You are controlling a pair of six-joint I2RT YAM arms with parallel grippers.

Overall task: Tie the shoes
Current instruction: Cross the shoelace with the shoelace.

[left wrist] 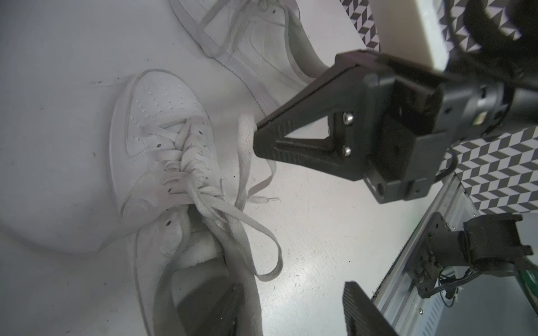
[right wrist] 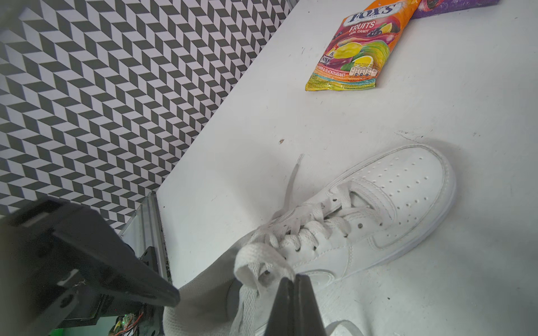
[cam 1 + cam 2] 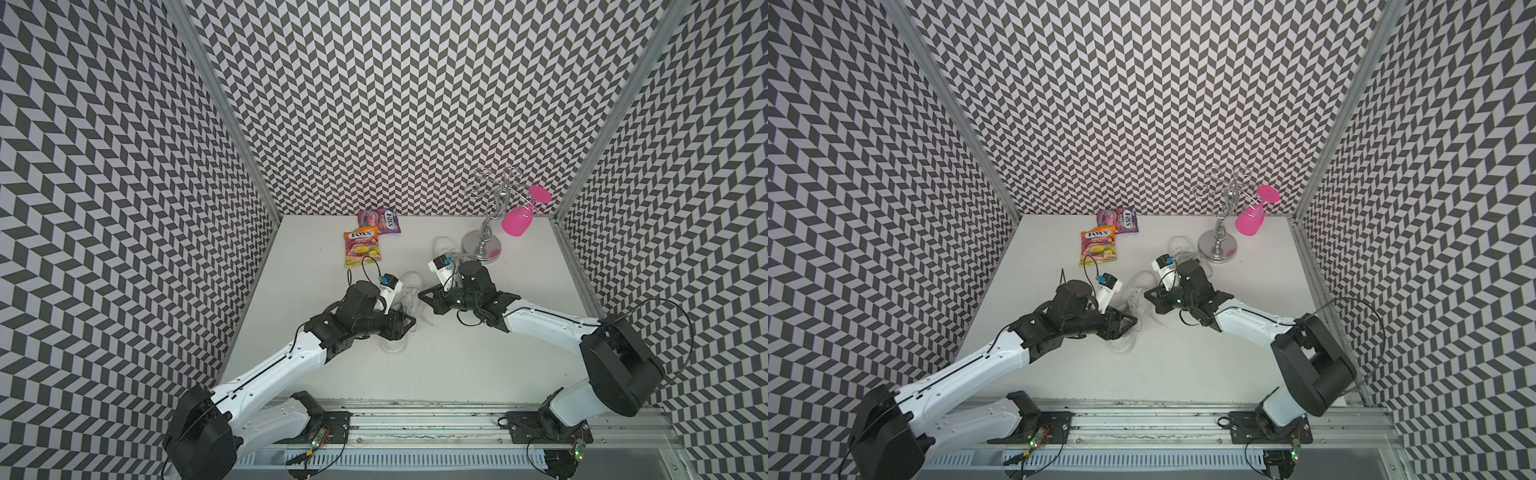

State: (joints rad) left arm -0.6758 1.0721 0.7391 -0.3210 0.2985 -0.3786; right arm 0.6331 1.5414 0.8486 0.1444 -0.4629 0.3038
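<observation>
Pinching lace (image 1: pixel 245 136) in right gripper (image 1: pixel 257 128), beside sneaker (image 1: pixel 163 151).

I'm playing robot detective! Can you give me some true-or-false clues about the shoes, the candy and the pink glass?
1. The right gripper pinches a lace of the nearer shoe. True.
2. The left gripper is shut tight. False: its jaws stand apart, holding nothing.
3. Two candy bags lie on the table. True.
4. The pink glass stands upright on the table. False: it hangs upside down from the silver rack.
</observation>
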